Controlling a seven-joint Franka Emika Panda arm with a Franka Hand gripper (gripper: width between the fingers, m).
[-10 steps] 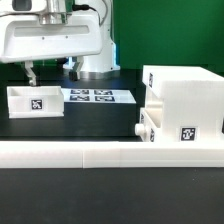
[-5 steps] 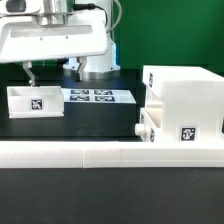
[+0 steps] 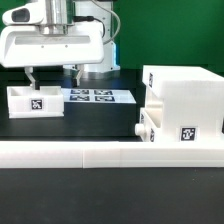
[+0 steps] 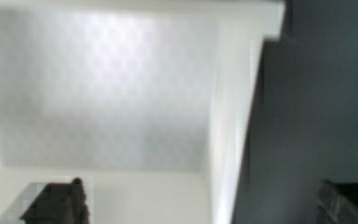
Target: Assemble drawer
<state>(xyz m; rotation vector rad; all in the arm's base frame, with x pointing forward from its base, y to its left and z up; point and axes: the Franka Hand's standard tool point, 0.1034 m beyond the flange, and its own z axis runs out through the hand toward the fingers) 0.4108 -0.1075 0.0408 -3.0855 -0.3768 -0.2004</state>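
Observation:
A small open-top white tray [image 3: 35,100] with a square tag stands on the black table at the exterior view's left. My gripper [image 3: 53,75] hangs open just above it, with one fingertip [image 3: 30,76] over the tray's middle and the other out past its right end. In the wrist view the tray's pale inside [image 4: 105,90] and its side wall [image 4: 238,110] lie between my open fingers [image 4: 55,200], with dark table beyond. The large boxy housing [image 3: 185,95] stands at the right. A smaller white part [image 3: 147,126] sticks out at its lower left.
The marker board [image 3: 97,97] lies flat behind and between the tray and the housing. A long low white rail [image 3: 110,152] runs along the front edge. The arm's base [image 3: 95,65] stands at the back.
The gripper has dropped slightly toward the tray and the wrist above it has shifted a little. The tray and the housing have not moved.

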